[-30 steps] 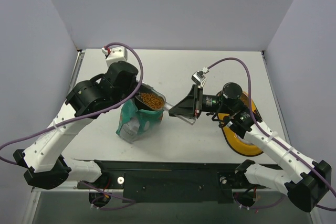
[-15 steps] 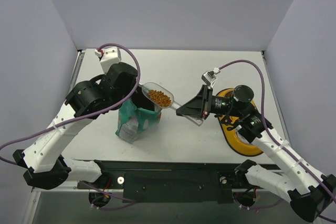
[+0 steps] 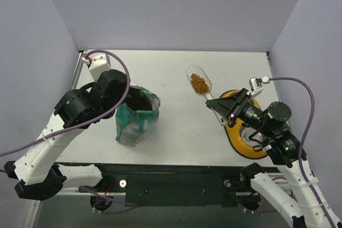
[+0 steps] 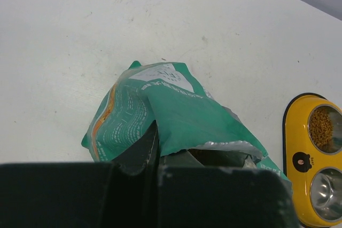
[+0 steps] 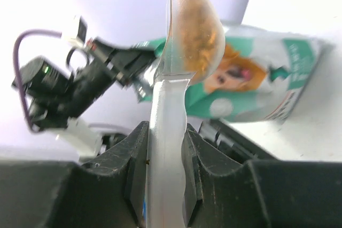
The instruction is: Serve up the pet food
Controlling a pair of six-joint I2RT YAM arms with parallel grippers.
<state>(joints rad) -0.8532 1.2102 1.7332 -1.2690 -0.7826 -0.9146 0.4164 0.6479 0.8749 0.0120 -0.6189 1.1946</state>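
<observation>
Over the white table (image 3: 176, 68), my right gripper (image 3: 227, 111) is clamping the clear scoop (image 3: 214, 100) by its handle. The pet food (image 3: 201, 84) is sitting in it, between the teal bag (image 3: 133, 124) and the yellow bowl (image 3: 235, 142). My left gripper (image 4: 156, 156) is pinching the bag's rim.

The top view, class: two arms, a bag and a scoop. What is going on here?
The right gripper holds a clear scoop by its handle, loaded with pet food, held up between the green bag and the yellow bowl. The left gripper pinches the open rim of the bag, which stands upright. In the bowl, one cup already holds kibble; the other is bare. This scoopful has not yet been tipped in.
</observation>
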